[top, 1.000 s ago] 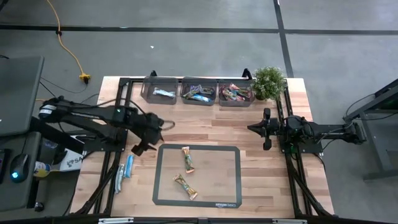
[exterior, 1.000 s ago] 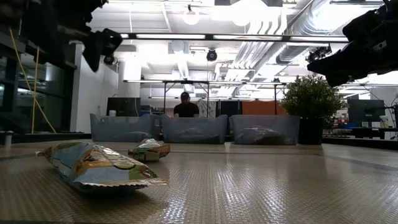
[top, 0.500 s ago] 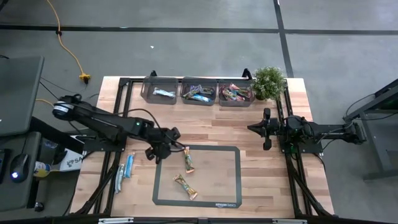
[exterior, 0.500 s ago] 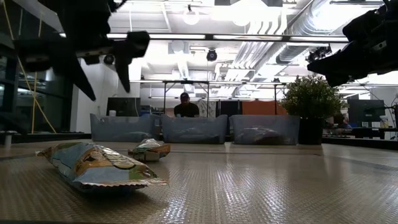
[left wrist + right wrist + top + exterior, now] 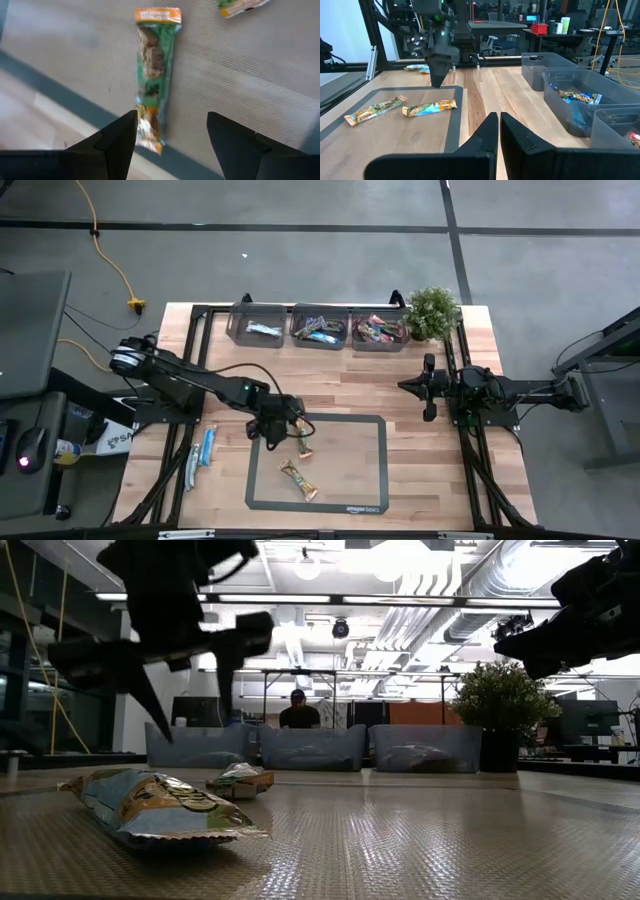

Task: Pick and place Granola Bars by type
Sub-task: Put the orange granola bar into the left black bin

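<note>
Two tan-and-green granola bars with orange ends lie flat on the dark mat [image 5: 370,465]: a far one [image 5: 303,437] and a near one [image 5: 298,480]. My left gripper [image 5: 279,430] is open and hovers above the far bar's left end. In the left wrist view the gripper [image 5: 170,122] has that bar [image 5: 154,75] running out ahead between its fingers without touching them. In the low view the gripper [image 5: 195,710] hangs above both bars [image 5: 240,780] [image 5: 160,808]. My right gripper [image 5: 430,388] is shut and empty, raised at the table's right side.
Three clear grey bins [image 5: 255,328] [image 5: 320,328] [image 5: 378,330] holding bars stand along the far edge, with a potted plant [image 5: 432,310] to their right. Two pale blue bars [image 5: 207,445] [image 5: 192,465] lie on the wood left of the mat. A person sits far behind the table [image 5: 298,712].
My left gripper has travelled toward the table's right and slightly near, from left of the mat to over the far bar, and has come down lower. The bars have not moved.
</note>
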Robot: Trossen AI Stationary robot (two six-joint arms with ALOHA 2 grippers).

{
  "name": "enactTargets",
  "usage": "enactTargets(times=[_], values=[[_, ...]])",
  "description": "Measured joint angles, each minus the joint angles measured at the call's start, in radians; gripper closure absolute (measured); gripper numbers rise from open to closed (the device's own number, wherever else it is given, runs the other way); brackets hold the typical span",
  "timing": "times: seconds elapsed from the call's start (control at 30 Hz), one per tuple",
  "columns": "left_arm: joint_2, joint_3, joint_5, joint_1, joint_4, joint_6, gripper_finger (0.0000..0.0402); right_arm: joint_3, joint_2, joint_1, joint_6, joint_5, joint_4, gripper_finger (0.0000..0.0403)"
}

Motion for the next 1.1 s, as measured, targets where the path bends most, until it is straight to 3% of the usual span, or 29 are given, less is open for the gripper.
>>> enactTargets(times=[0.27, 0.6, 1.1], values=[[0.113, 0.057, -0.027, 0.0, 0.001, 0.121, 0.0165, 0.0, 0.0, 0.0, 0.0, 0.0, 0.001, 0.04], [0.122, 0.148, -0.012, 0.015, -0.001, 0.181, 0.0165, 0.0, 0.0, 0.0, 0.0, 0.0, 0.003, 0.04], [0.296, 0.461, 0.04, 0.065, -0.418, 0.133, 0.0165, 0.0, 0.0, 0.0, 0.0, 0.001, 0.008, 0.04]])
